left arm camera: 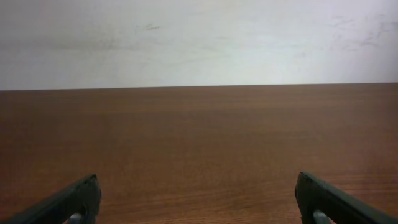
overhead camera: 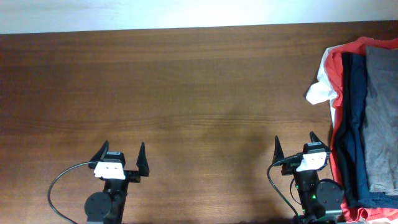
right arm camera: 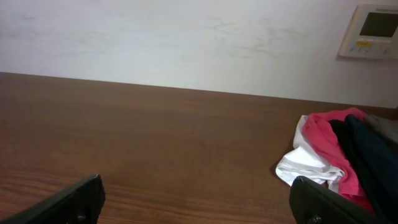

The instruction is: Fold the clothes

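The brown wooden tabletop [overhead camera: 186, 93] fills most of the overhead view. At its right edge lies a pile: a red-orange garment [overhead camera: 336, 68] at the bottom, a navy garment [overhead camera: 356, 124] over it, and the grey-olive garment [overhead camera: 380, 118] flat on top, with a white cloth [overhead camera: 320, 90] poking out leftward. At the near edge, the left fingers [overhead camera: 142, 160] and right fingers [overhead camera: 277, 152] are spread wide, grasping nothing.

Ahead of the black jaws the table [overhead camera: 186, 93] is red-brown wood grain; outside the jaws of the right gripper [overhead camera: 295, 137], plain grey-olive clothes [overhead camera: 380, 118], a navy garment [overhead camera: 354, 124], a red-orange garment [overhead camera: 336, 68], a white cloth [overhead camera: 320, 92].
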Controlling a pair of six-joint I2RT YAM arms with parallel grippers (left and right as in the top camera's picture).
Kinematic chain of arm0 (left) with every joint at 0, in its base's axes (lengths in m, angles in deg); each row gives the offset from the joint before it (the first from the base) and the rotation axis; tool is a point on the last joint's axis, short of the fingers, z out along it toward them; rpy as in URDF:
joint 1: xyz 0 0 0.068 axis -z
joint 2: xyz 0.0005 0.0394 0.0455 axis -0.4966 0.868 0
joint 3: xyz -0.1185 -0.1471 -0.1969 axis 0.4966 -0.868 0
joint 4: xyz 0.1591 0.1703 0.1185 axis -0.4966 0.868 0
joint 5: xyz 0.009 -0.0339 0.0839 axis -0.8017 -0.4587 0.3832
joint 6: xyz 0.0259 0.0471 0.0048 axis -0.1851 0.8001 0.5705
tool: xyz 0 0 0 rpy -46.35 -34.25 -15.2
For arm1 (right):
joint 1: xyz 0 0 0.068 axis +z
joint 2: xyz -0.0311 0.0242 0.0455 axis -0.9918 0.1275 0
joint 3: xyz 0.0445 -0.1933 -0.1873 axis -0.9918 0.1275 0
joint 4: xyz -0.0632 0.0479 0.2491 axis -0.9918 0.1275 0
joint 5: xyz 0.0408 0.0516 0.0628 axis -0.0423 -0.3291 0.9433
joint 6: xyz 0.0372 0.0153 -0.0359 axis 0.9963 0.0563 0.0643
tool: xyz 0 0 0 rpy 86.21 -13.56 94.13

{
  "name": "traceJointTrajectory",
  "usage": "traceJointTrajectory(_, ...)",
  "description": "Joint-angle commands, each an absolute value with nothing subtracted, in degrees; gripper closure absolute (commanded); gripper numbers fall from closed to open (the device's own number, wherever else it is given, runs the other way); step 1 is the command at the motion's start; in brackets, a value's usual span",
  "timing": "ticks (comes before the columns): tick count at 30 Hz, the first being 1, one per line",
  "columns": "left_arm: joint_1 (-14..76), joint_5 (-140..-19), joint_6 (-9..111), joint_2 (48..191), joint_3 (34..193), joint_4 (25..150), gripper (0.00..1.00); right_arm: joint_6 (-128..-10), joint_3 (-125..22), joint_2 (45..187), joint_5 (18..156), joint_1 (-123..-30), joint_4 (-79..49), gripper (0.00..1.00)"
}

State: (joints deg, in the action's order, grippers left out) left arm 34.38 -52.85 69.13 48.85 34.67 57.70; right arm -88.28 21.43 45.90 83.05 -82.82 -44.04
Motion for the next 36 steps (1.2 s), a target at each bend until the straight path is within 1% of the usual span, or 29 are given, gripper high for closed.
traceJointTrajectory(1, 34.6, -51.8, 70.2, 48.9, 34.5, 58.0, 0.01, -88.6, 21.7, 45.7, 84.2, -83.1, -43.8, 0.02)
traceJointTrajectory(12, 34.6, -51.8, 70.2, 48.9, 34.5, 58.0, 0.01, -88.6, 21.7, 45.7, 84.3, -83.1, -43.8, 0.02)
traceJointTrajectory(14, 34.6, -51.8, 70.2, 48.9, 34.5, 58.0, 0.01, -88.6, 21.7, 45.7, 86.8, -83.1, -44.3, 0.02)
traceJointTrajectory(17, 34.6, -51.8, 70.2, 48.9, 34.5, 58.0, 0.01, -88.6, 21.7, 45.7, 95.9, -83.1, -50.0, 0.02)
traceJointTrajectory(18, 34.6, -51.8, 70.2, 48.9, 34.5, 58.0, 0.01, -88.6, 21.7, 45.7, 99.9, -83.1, -55.0, 0.01)
traceJointTrajectory(19, 34.6, -51.8, 70.2, 48.9, 34.5, 58.0, 0.01, -83.6, 21.7, 45.7, 102.0, -83.1, -61.8, 0.02)
traceJointTrajectory(20, 34.6, -51.8, 70.2, 48.9, 34.5, 58.0, 0.01, -78.5, 21.3, 45.7, 102.0, -83.1, -65.0, 0.02)
traceJointTrajectory(21, 34.6, -51.8, 70.2, 48.9, 34.5, 58.0, 0.01, -75.6, 20.4, 45.7, 102.0, -83.1, -66.2, 0.02)
traceJointTrajectory(23, 34.6, -51.8, 70.2, 48.9, 34.5, 58.0, 0.01, -74.4, 15.9, 45.7, 102.0, -83.1, -66.2, 0.02)
traceJointTrajectory(25, 34.6, -51.8, 70.2, 48.9, 34.5, 58.0, 0.01, -74.4, 9.6, 45.7, 102.0, -83.1, -66.1, 0.01)
traceJointTrajectory(26, 34.6, -51.8, 70.2, 48.9, 34.5, 58.0, 0.0, -74.4, 4.2, 45.7, 101.9, -83.1, -65.5, 0.02)
traceJointTrajectory(28, 34.6, -51.8, 70.2, 48.9, 34.5, 58.0, 0.01, -74.4, -6.8, 46.5, 101.9, -83.1, -59.4, 0.02)
traceJointTrajectory(30, 34.6, -51.8, 70.2, 48.9, 34.5, 58.0, 0.01, -75.3, -18.5, 48.3, 99.0, -83.1, -54.4, 0.02)
traceJointTrajectory(32, 34.6, -51.8, 70.2, 48.9, 34.5, 58.0, 0.01, -78.4, -32.5, 53.9, 96.3, -83.1, -49.9, 0.02)
traceJointTrajectory(36, 34.6, -51.8, 70.2, 48.9, 34.5, 58.0, 0.01, -80.0, -63.8, 73.9, 96.1, -83.1, -23.5, 0.01)
